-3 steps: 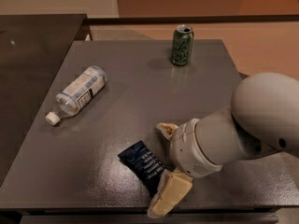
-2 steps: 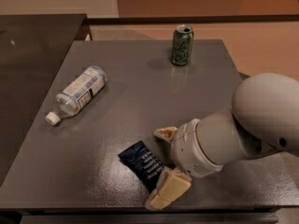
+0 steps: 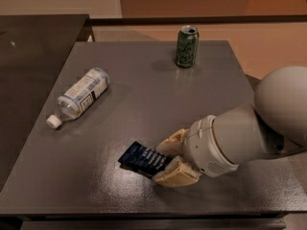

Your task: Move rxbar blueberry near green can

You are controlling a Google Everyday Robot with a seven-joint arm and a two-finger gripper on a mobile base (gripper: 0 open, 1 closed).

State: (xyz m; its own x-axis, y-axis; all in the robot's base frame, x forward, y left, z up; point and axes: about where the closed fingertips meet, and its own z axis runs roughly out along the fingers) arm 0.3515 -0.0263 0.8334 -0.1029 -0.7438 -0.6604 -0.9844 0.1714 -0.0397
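Note:
The rxbar blueberry (image 3: 139, 157), a flat dark navy wrapper with white text, lies near the front of the grey table (image 3: 144, 95). My gripper (image 3: 161, 163) reaches in from the right, and its two cream fingers (image 3: 173, 173) are closing around the bar's right end, one on the far side and one on the near side. The green can (image 3: 186, 46) stands upright at the back of the table, far from the bar.
A clear plastic bottle (image 3: 81, 96) with a white cap lies on its side at the left of the table. A darker counter (image 3: 29, 71) adjoins the table's left side. My white arm (image 3: 268, 128) covers the table's right front.
The fingers have drawn together from a wide spread toward the bar's right end. The near finger moved up from the table's front edge. The can and bottle have not moved.

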